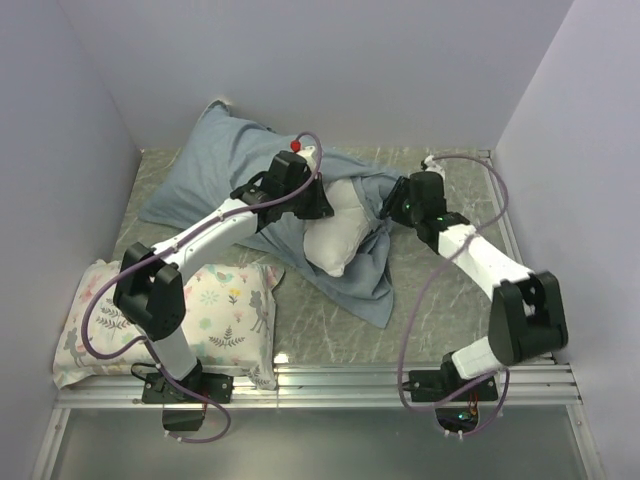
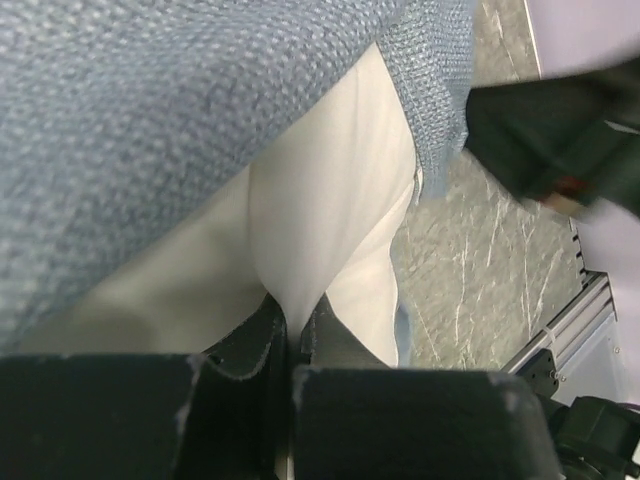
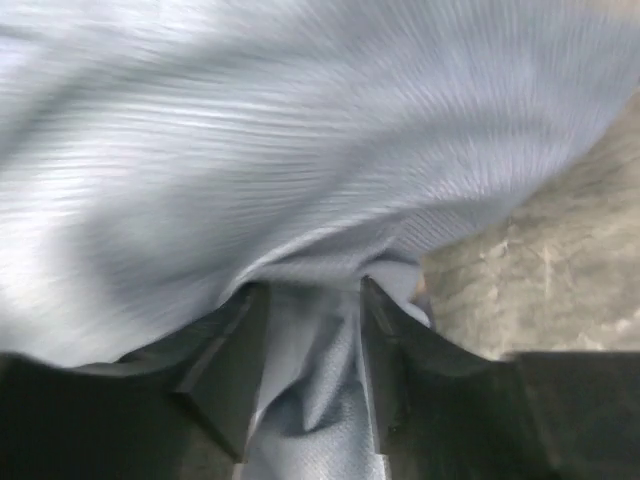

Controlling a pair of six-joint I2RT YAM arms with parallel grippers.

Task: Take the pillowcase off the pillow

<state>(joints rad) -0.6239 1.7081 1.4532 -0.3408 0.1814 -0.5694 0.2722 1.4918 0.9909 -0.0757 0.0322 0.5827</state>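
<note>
The grey-blue pillowcase (image 1: 215,165) lies spread from the back left corner to the table's middle. The white pillow (image 1: 338,238) sticks out of its open end at the centre. My left gripper (image 1: 322,208) is at the pillow's top edge. In the left wrist view it (image 2: 293,325) is shut on a fold of the white pillow (image 2: 320,200), under the pillowcase's edge (image 2: 150,120). My right gripper (image 1: 388,208) is at the pillowcase's right edge. In the right wrist view it (image 3: 312,300) is half open, with grey-blue fabric (image 3: 300,150) loose between its jaws. The striped side is hidden.
A smaller floral-and-animal print pillow (image 1: 215,310) lies at the front left by the left arm's base. Grey marbled tabletop (image 1: 450,290) shows on the right. A metal rail (image 1: 330,385) runs along the near edge. Walls close in the left, back and right.
</note>
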